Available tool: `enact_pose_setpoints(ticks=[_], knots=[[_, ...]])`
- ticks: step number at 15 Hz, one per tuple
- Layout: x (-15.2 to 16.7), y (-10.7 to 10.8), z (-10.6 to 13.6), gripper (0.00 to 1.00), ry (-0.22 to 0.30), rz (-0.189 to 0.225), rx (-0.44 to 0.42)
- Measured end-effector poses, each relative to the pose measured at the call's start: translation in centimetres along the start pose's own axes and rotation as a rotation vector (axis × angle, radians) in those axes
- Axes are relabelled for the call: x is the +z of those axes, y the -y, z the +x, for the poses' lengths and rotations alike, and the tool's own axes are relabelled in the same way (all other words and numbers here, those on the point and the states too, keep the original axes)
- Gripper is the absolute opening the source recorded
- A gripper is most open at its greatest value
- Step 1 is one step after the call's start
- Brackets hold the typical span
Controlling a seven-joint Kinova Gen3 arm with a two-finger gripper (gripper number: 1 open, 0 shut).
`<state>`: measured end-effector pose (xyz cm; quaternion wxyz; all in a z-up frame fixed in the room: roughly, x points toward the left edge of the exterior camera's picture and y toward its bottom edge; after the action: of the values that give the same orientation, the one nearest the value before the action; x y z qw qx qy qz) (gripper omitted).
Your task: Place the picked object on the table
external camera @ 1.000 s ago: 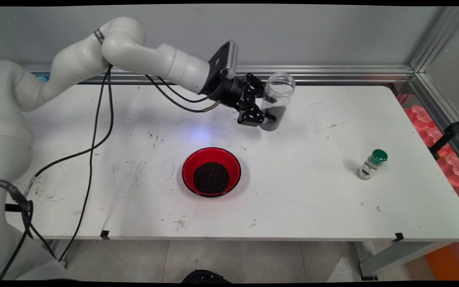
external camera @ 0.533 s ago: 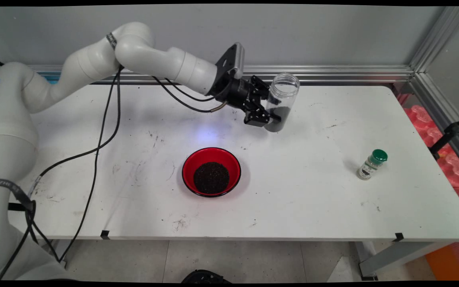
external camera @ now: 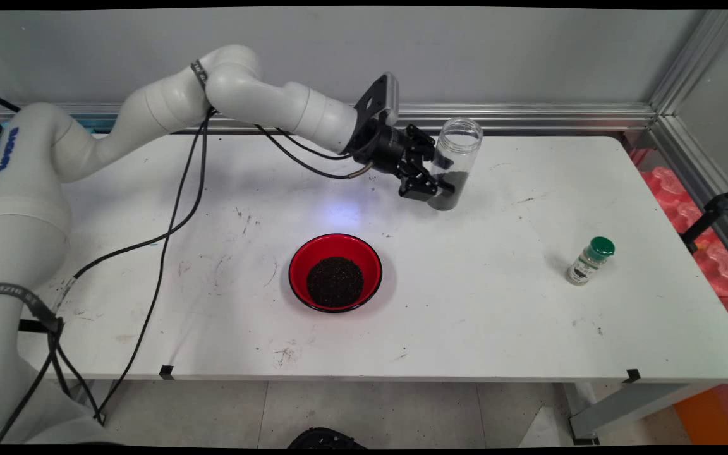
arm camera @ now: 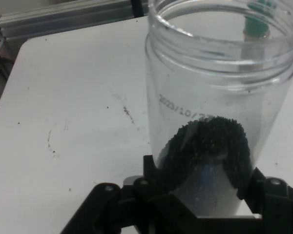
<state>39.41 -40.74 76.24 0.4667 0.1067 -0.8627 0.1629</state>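
Observation:
My gripper (external camera: 441, 188) is shut on a clear open-topped plastic jar (external camera: 454, 161), gripping its lower part. The jar stands nearly upright, its base close to the table at the back middle, with dark grains in its bottom third. In the hand view the jar (arm camera: 217, 102) fills the right half, and both black fingers (arm camera: 154, 178) press on its sides around the dark grains. A red bowl (external camera: 335, 272) holding dark grains sits on the white table (external camera: 497, 303), nearer the front and left of the gripper.
A small spice bottle (external camera: 589, 260) with a green cap stands at the table's right side, and its green cap shows through the jar in the hand view. Black cables (external camera: 168, 234) hang from the arm across the table's left part. An aluminium rail (external camera: 560, 114) runs along the back edge.
The gripper has carried the jar to the right and slightly lower over the back of the table. The bowl and spice bottle have stayed put.

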Motion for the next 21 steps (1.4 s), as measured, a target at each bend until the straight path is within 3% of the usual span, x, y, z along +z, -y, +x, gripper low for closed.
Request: enact_pose_setpoints(ticks=[21], knots=[[5.9, 1.9, -3.5, 0.00, -0.014, -0.035, -0.084]])
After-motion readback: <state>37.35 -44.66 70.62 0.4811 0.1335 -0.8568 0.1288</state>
